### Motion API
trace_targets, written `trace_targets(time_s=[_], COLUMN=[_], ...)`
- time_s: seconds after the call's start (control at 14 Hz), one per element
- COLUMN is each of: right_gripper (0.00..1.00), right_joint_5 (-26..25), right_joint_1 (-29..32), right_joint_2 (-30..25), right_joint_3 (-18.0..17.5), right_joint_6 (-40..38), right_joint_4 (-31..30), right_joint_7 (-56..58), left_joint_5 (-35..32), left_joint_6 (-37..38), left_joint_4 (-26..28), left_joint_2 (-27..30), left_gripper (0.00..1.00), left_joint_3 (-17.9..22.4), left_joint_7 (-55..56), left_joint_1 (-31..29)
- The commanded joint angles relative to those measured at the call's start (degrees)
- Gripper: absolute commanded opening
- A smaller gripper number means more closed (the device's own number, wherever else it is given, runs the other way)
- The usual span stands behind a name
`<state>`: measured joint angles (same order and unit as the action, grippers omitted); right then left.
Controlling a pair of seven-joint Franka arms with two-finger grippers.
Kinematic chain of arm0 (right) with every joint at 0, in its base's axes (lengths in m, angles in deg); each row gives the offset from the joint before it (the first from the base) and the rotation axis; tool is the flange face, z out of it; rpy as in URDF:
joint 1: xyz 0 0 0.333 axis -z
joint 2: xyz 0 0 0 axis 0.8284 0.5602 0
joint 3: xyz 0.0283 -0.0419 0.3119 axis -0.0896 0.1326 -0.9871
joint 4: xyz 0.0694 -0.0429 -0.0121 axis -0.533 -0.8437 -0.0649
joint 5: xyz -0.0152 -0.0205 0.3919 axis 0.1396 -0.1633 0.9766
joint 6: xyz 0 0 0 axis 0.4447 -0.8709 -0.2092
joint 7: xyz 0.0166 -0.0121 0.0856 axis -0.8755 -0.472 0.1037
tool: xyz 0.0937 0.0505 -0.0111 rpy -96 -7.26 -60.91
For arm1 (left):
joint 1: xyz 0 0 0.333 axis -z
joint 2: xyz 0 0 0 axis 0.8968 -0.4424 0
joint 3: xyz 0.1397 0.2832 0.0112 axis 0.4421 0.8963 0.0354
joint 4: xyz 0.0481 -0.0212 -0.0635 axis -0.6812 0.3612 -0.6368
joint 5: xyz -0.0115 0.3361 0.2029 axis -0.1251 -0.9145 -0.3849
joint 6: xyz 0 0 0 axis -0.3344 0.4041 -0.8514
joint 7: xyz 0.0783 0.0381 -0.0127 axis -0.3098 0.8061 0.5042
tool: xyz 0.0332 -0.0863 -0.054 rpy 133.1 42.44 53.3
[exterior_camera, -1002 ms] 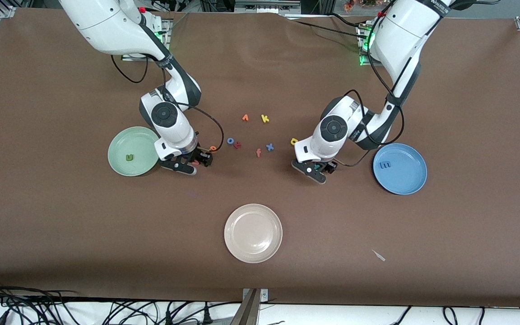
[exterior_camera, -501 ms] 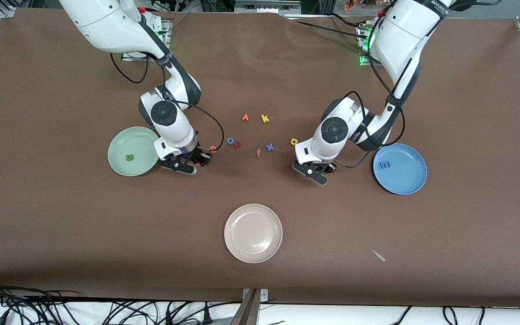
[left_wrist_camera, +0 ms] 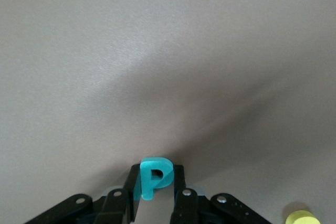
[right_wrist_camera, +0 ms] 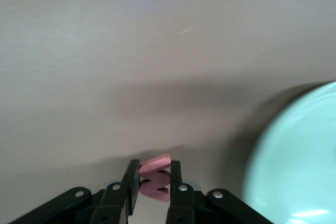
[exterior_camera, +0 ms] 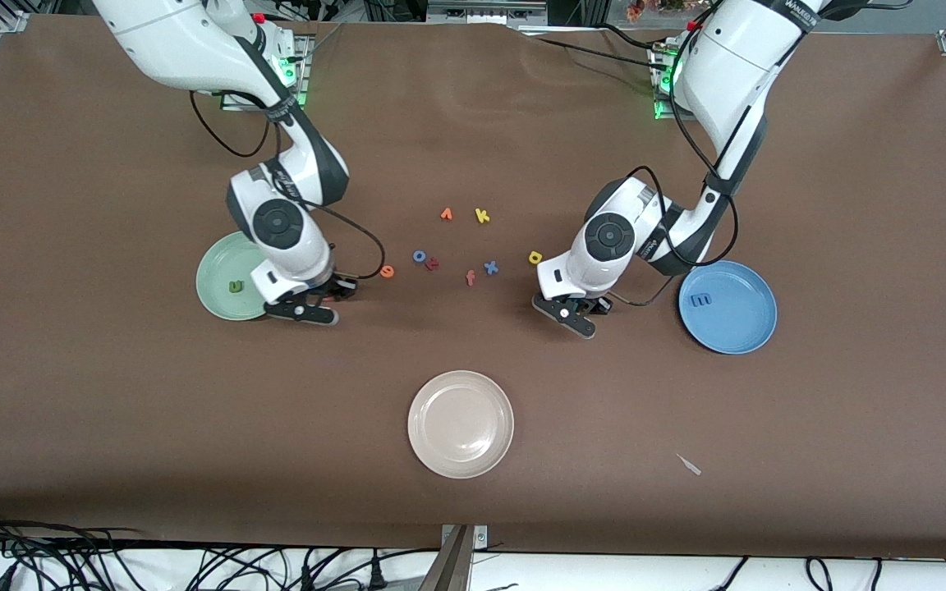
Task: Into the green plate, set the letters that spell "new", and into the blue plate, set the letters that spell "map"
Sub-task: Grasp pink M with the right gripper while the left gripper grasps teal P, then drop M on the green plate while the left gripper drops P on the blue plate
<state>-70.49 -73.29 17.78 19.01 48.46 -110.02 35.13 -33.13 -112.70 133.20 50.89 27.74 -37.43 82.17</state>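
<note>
The left gripper (left_wrist_camera: 154,203) has its fingers clenched on the teal p (left_wrist_camera: 154,177), taken by its side edges, low over the table (exterior_camera: 112,394) between the yellow a (exterior_camera: 535,258) and the blue plate (exterior_camera: 748,332). The right gripper (right_wrist_camera: 154,203) is clenched on the pink w (right_wrist_camera: 155,178), just beside the rim of the green plate (exterior_camera: 214,304). The green n (exterior_camera: 235,286) lies in the green plate; the blue m (exterior_camera: 700,300) lies in the blue plate; the orange e (exterior_camera: 388,271) rests on the table near the right gripper. These letters are judged to be foam: very light, soft and compressible, not fragile. Grip across the two side edges near the letter's middle, as shown; a hold on a thin stroke would likely bend or twist it. Light foam may cling to a finger on release, so let go low over the plate.
</note>
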Motion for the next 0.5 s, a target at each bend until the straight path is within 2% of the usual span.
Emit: trace_targets(time_s=[0.0,0.21,0.43], right_gripper=[0.14,0.14,0.16], right_joint_5=[0.2,0.3,1.4], right_joint_1=[0.0,0.1,0.2], right_joint_2=[-5.3,-10.7,-14.1], right_joint_3=[3.3,7.3,9.8], right_joint_6=[-4.9,-3.9,3.2], right_joint_4=[-2.2,-10.6,-19.8], right_joint_7=[8.2,13.7,16.1], left_joint_5=[-2.2,-1.2,-1.3], left_joint_6=[3.8,16.3,23.1], left_joint_4=[-1.6,-5.8,-7.0], left_joint_2=[1.0,2.3,3.6], left_gripper=[0.09,0.09,0.09], left_joint_3=[-0.1,-0.4,-0.3], left_joint_7=[-2.0,-13.6,-24.1], left_joint_1=[-3.0,-7.6,-11.7])
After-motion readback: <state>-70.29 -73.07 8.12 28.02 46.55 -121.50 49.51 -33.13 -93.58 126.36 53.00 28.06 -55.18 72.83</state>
